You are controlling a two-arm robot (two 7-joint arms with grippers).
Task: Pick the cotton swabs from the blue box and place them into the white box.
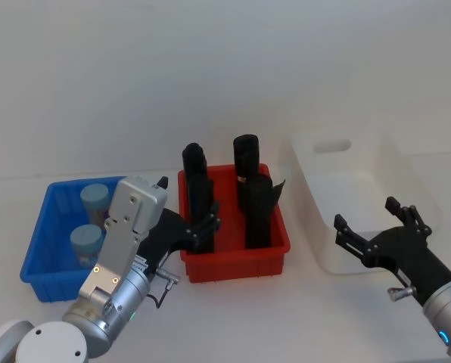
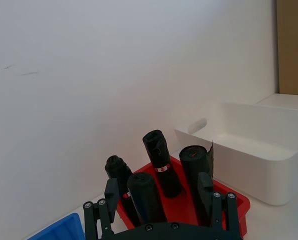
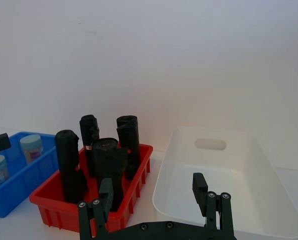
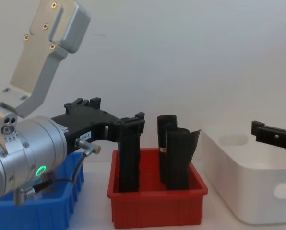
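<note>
Cotton swabs (image 1: 85, 242) are what the left gripper (image 1: 188, 203) looks set for. Its fingers are spread wide with nothing between them, probably so that a jar can fit. It hangs over the gap between the blue box (image 1: 35, 246) and the red bin (image 1: 233, 259), at the blue box's 3 o'clock side. It points towards the black rolls (image 1: 246, 155) rather than the jars, so it would need to turn towards 9 o'clock first.

Two jars stand upright, lids up, in the blue box, one at 12 o'clock of the other. The gap between them should leave room for a finger.

The right gripper (image 1: 368, 213), also spread and empty, hovers at the 6 o'clock wall of the white box (image 1: 411, 185). That box sits at 3 o'clock of the red bin.
</note>
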